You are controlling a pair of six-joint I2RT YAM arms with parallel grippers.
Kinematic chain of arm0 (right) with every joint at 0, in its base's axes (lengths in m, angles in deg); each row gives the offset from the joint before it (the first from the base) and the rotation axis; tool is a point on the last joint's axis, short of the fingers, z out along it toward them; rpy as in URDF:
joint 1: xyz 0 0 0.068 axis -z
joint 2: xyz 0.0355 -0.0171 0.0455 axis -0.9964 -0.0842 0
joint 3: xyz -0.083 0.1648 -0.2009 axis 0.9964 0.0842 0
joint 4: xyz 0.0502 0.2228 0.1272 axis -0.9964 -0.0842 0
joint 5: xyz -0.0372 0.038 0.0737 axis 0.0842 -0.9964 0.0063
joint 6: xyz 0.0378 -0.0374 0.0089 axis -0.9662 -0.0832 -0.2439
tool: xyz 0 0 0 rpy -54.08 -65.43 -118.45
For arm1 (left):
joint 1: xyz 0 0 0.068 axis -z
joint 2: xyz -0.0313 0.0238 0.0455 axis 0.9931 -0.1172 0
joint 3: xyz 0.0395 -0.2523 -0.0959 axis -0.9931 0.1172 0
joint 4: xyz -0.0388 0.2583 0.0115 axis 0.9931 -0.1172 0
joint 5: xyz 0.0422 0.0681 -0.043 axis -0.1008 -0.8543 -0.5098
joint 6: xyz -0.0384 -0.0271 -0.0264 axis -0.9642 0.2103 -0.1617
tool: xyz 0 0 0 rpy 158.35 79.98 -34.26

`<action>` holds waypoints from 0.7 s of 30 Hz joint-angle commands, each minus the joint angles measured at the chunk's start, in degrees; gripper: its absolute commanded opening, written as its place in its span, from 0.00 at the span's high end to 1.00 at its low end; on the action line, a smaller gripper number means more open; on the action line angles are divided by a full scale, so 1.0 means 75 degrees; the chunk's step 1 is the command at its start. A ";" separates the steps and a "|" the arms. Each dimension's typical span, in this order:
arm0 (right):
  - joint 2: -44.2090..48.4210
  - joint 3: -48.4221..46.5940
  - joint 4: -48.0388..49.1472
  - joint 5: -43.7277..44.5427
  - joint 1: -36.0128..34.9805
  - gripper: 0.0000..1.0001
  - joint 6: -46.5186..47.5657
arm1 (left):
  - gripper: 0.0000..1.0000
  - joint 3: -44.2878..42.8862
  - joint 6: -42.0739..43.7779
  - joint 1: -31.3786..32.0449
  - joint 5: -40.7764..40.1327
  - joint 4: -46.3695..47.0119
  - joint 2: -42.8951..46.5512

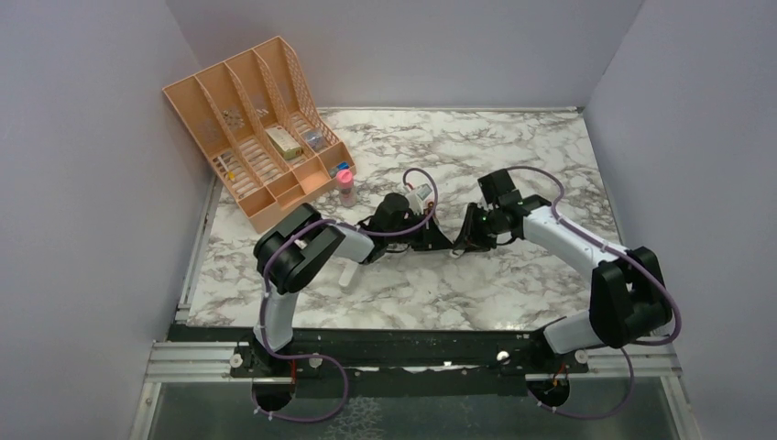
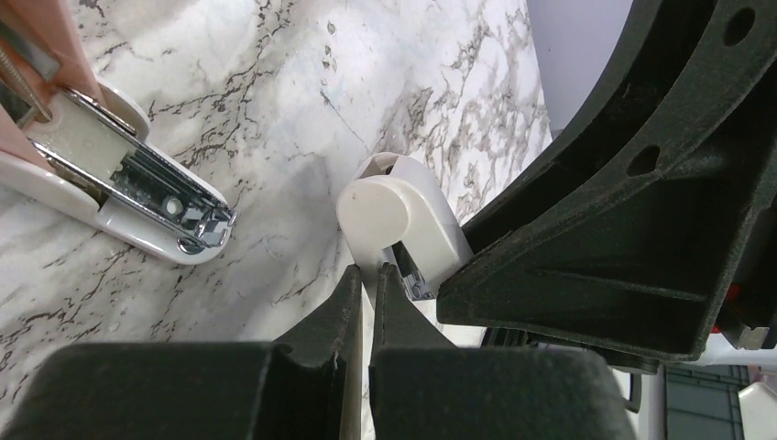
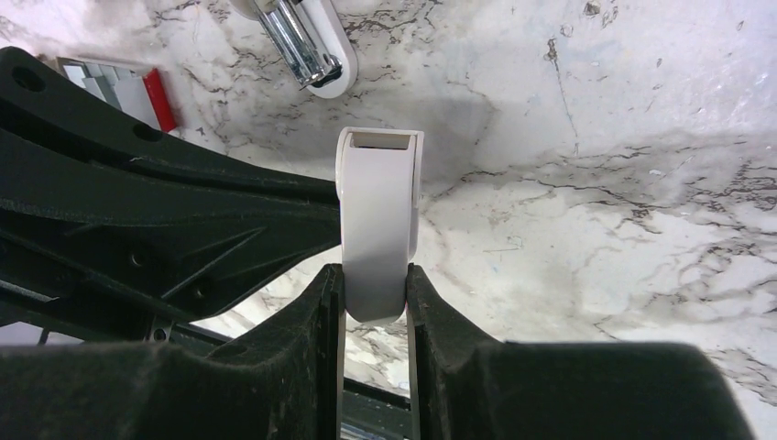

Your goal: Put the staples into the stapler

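The white stapler is swung open. My right gripper point(image 3: 376, 275) is shut on its plain white arm point(image 3: 377, 220), which is held above the table. A separate pink-and-white stapler, with a chrome magazine point(image 2: 160, 197), stretches away to the upper left in the left wrist view. My left gripper point(image 2: 368, 270) is shut, its tips against the lower edge of the held arm point(image 2: 394, 215); I see nothing between them. The staples point(image 3: 114, 84), grey strips in a tray beside a red edge, lie on the table past the left gripper. In the top view both grippers point(image 1: 438, 240) point(image 1: 461, 243) meet mid-table and hide the stapler.
An orange desk organizer point(image 1: 257, 128) stands at the back left, with a pink-capped bottle point(image 1: 346, 186) in front of it. The table is white marble point(image 1: 513, 156), closed in by grey walls on three sides. A small white piece point(image 1: 348, 273) lies under the left arm.
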 commanded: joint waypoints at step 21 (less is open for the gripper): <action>-0.1093 -0.1379 -0.0349 -0.0925 0.0899 0.79 0.1312 | 1.00 -0.0771 0.1832 0.0277 -0.0831 -0.3113 -0.0404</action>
